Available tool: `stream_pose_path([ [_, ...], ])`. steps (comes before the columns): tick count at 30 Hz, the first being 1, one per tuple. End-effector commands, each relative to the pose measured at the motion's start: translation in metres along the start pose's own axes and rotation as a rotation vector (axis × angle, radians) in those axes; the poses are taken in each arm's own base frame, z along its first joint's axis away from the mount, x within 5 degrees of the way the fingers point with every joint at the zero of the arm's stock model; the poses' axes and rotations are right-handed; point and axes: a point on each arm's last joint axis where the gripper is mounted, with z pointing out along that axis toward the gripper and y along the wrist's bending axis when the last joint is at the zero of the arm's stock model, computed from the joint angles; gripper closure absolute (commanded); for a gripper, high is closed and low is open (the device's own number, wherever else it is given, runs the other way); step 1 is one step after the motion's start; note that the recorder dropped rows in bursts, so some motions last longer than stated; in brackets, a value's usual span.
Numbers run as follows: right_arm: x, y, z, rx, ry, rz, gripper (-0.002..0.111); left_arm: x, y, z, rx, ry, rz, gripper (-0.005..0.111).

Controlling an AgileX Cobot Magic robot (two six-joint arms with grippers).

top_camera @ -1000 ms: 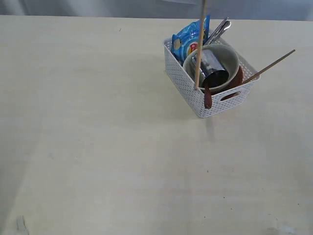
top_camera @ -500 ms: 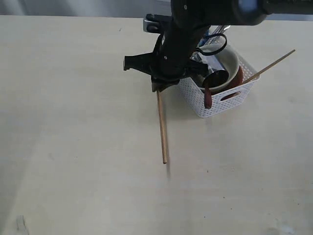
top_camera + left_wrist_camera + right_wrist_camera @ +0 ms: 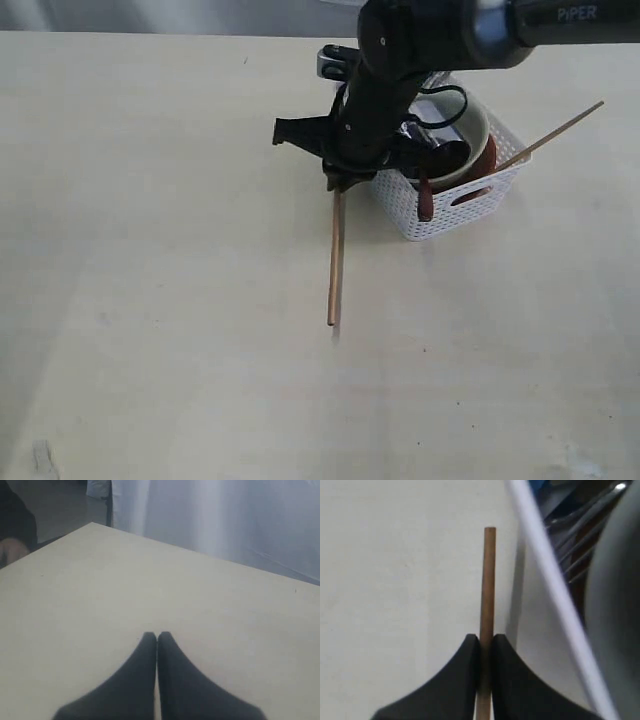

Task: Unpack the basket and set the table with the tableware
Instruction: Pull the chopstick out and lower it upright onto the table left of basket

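The right end effector (image 3: 485, 639) is clamped narrowly on one wooden chopstick (image 3: 334, 260), gripping it near its upper end. The stick hangs toward 6 o'clock, over bare surface (image 3: 150, 300). Its lower tip is close above the surface, but I cannot tell whether it touches. The white basket (image 3: 400, 205) stands just beside the end effector at its 3 o'clock, around 1 o'clock in the exterior view.

The left end effector (image 3: 157, 639) has its tips pressed together with nothing between them. It hovers over an open stretch of the surface, well apart from the basket.

The job looks barely begun. No tableware lies on the surface yet, and the held chopstick is the only piece out of the basket, not yet set down.

What remains to be unpacked:
- The second chopstick (image 3: 555, 132) leans out of the basket toward 2 o'clock.
- The cream bowl (image 3: 478, 118) sits inside.
- The steel cup (image 3: 447, 157) lies tipped in the bowl.
- The brown plate (image 3: 488, 160) stands on edge against the near wall.
- The reddish spoon (image 3: 425, 203) hangs over the rim toward 6 o'clock.
- The knife and fork (image 3: 592, 501) show only as thin steel handles in the right wrist view.

The arm hides most of the far end of the basket in the exterior view. After unloading, every piece would also need arranging as a place setting.
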Motion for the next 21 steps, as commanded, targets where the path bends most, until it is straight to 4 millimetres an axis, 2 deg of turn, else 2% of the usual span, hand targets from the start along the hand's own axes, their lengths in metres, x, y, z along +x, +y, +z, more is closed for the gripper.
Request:
stream_pose_path([
  [1, -0.010, -0.011, -0.002, 0.012, -0.024, 0.023, 0.109, 0.000, 0.000, 0.000, 0.002, -0.009, 0.005, 0.106],
  [8, -0.013, -0.018, -0.002, 0.041, -0.029, 0.015, 0.109, 0.000, 0.000, 0.000, 0.002, -0.009, 0.005, 0.106],
  [21, -0.028, -0.046, -0.005, 0.086, -0.045, 0.068, 0.109, 0.000, 0.000, 0.000, 0.002, -0.009, 0.005, 0.106],
])
